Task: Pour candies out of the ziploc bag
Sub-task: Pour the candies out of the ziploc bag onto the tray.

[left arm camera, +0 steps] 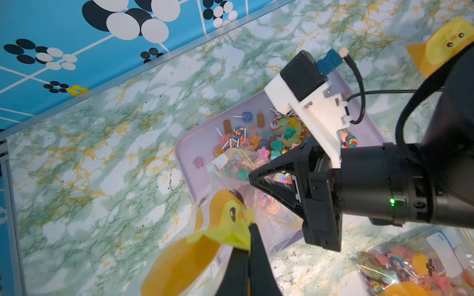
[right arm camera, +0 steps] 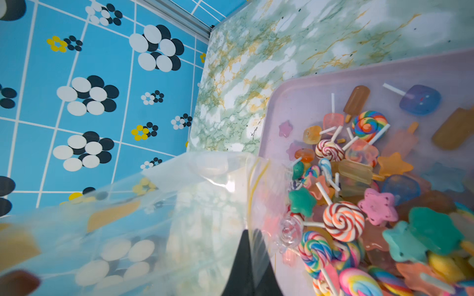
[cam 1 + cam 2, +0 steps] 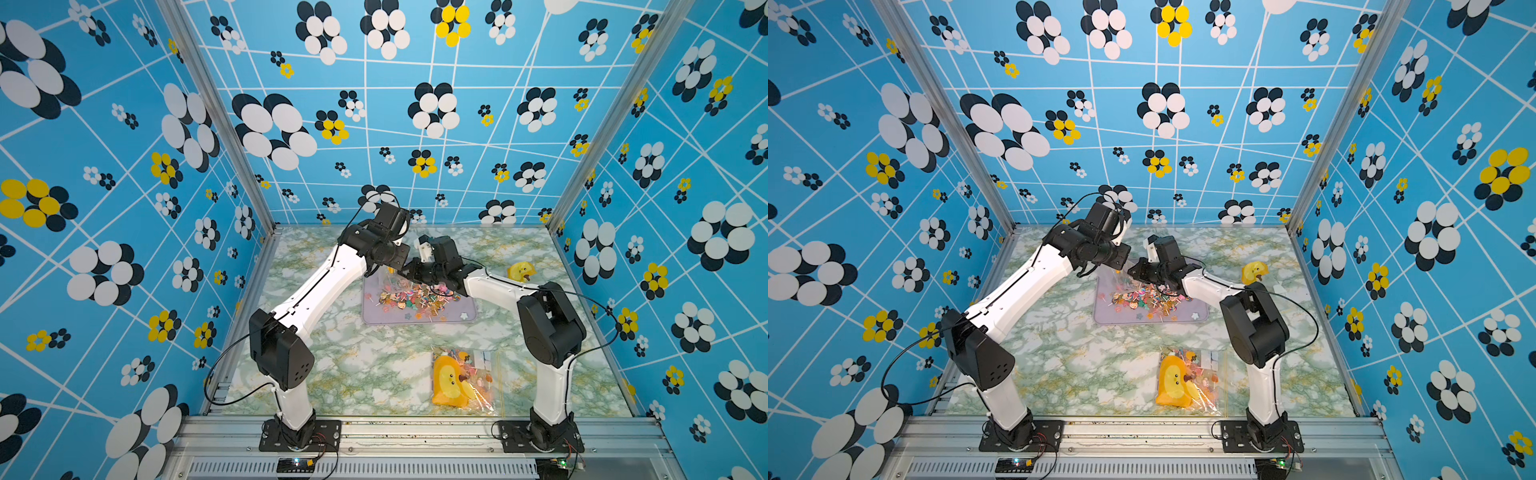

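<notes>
**Left tool (image 3: 371,270) and right tool (image 3: 402,272) clamped on the ziploc bag (image 3: 386,272)**

**Top views.** In both top views the two tools meet above the far-left corner of the lilac tray (image 3: 467,318). The clear ziploc bag hangs between them. The candies (image 3: 415,297) lie heaped inside the tray, mostly in its middle and near half. The tray rests on the marbled desk (image 3: 365,365). A second bag (image 3: 461,378), full and printed with a yellow duck, lies flat on the desk near the right arm's base, well apart from the tray. A crumpled yellow duck pouch (image 3: 521,271) sits at the far right.

**Left wrist view.** The left tool (image 1: 249,226) is clenched on the duck-printed end of the ziploc bag (image 1: 225,212). The right tool (image 1: 252,176) pinches the film at the bag's other end. The bag's other end reaches the edge of the candies (image 1: 269,138). Coloured sweets show through the film there. Whether they lie inside the bag or under it cannot be told.

**Right wrist view.** The right tool's dark finger (image 2: 243,256) presses against the clear film of the ziploc bag (image 2: 179,205). The candies (image 2: 359,192) lie just beside it in the tray (image 2: 282,84).
</notes>
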{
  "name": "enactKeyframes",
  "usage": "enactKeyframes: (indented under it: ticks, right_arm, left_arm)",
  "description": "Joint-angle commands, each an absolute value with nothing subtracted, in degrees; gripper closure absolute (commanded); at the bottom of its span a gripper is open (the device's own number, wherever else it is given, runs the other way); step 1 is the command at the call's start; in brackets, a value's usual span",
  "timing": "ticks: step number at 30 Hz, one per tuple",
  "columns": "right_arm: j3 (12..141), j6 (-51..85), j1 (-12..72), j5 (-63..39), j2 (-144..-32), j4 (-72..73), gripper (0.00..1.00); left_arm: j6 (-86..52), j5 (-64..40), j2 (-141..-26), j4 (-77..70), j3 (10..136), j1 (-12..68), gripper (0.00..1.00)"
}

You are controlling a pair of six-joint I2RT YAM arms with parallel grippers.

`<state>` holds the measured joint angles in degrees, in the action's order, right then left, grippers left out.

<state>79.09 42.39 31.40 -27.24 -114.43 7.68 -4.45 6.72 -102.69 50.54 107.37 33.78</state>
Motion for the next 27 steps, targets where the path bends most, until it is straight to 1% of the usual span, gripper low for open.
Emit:
enactKeyframes:
  ticks: [1,19,23,27]
  right_arm:
    - [76.83,44.21,30.76,-26.09,-117.6,6.75,0.95]
    - [75.6,45.56,30.59,-27.14,-117.1,8.57,0.95]
    - [75.08,45.19,30.46,-26.37,-116.02,8.41,0.95]
    - [75.16,45.52,30.25,-26.98,-116.11,8.26,0.94]
  left_arm:
    - [-3.08,8.57,-102.1,51.0,112.08,34.22,1.0]
    - [-2.54,9.41,-104.19,55.03,116.93,35.09,1.0]
    - [-2.02,9.62,-101.87,51.86,114.59,35.79,1.0]
    - [-2.0,10.2,-103.25,54.28,116.07,35.61,1.0]
